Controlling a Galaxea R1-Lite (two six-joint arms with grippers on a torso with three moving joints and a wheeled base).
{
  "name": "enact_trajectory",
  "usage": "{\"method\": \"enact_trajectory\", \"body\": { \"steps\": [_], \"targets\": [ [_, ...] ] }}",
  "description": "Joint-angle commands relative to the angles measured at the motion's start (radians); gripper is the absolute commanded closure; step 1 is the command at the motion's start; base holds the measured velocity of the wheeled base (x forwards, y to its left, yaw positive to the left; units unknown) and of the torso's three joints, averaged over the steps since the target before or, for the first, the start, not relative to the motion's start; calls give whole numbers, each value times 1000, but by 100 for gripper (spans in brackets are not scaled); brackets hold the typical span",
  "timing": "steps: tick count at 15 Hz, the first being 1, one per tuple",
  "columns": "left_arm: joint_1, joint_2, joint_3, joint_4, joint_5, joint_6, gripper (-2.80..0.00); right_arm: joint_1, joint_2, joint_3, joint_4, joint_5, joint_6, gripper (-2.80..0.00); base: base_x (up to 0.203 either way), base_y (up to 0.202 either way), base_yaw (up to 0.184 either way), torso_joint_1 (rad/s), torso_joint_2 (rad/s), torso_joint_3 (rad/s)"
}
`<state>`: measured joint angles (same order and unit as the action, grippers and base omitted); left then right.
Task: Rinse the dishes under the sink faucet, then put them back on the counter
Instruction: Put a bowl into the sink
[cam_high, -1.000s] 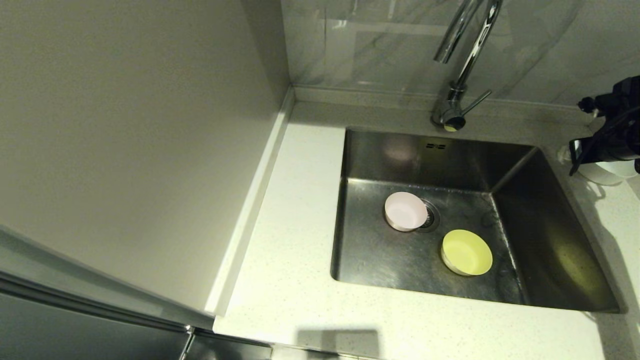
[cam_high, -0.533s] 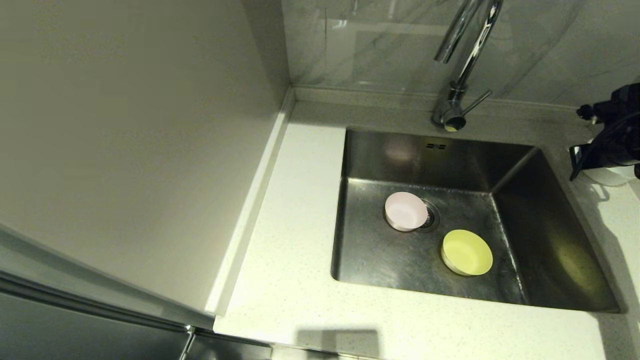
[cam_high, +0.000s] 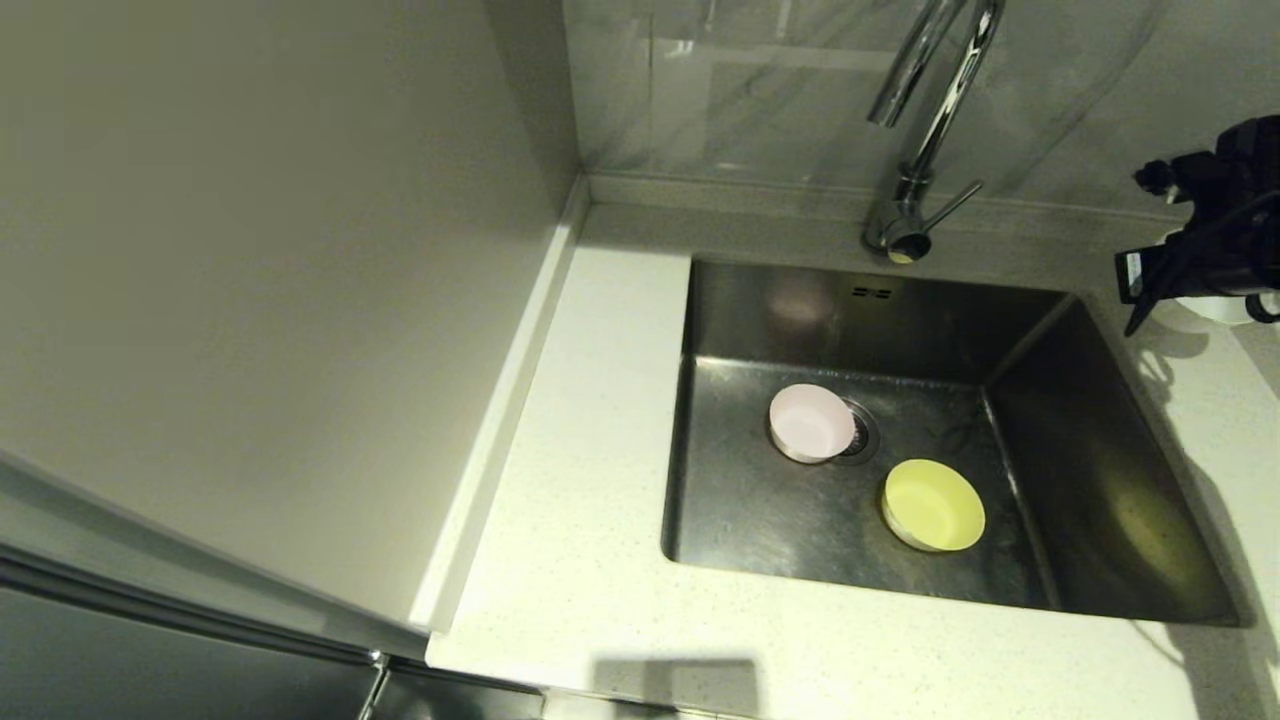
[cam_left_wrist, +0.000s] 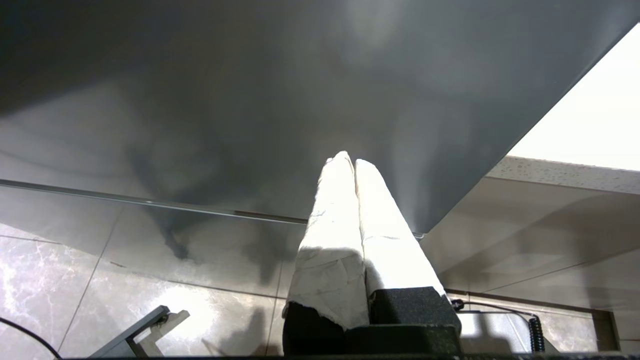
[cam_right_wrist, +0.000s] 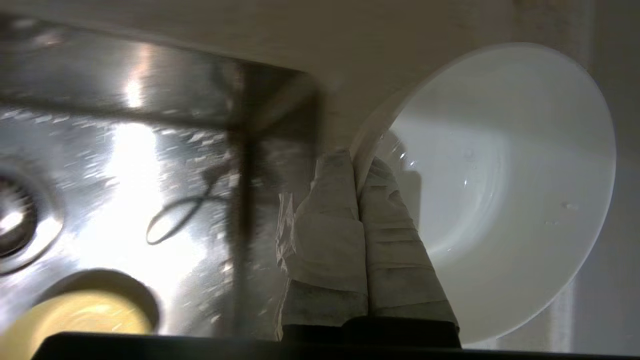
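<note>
One tilted white bowl (cam_right_wrist: 505, 190) in right hand (cam_right_wrist: 356, 162)

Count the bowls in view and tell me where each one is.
3. The pink bowl sits by the drain in the sink, the yellow-green bowl nearer the front, and the white bowl is pinched in the right gripper above the counter.

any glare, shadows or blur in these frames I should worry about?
Head view: the right gripper casts a hard shadow on the counter beside the sink. Right wrist view: bright glare on the sink floor, cable shadow across it; the white bowl is sharp-edged, with shadows across its inside. Left wrist view: left gripper fingers bright against a dim panel.
</note>
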<state>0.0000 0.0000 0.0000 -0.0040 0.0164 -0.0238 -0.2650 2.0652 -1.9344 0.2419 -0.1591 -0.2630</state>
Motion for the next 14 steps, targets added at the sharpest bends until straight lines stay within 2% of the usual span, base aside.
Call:
{"method": "enact_trajectory", "body": {
  "steps": [1,7,10,14],
  "targets": [
    [0,-2,0,-1,0,-1,0,57,-71,61,2,0,-2,0,0,0,0,0,0,0],
    [0,-2,0,-1,0,-1,0,210,-178,316,1,-6,-3,0,0,0,0,0,0,0],
    [0,-2,0,-1,0,-1,0,257,-155,343,-3,-34,2,0,0,0,0,0,0,0],
    [0,-2,0,-1,0,-1,0,281,-79,350,-3,-49,1,0,0,0,0,0,0,0]
  ]
}}
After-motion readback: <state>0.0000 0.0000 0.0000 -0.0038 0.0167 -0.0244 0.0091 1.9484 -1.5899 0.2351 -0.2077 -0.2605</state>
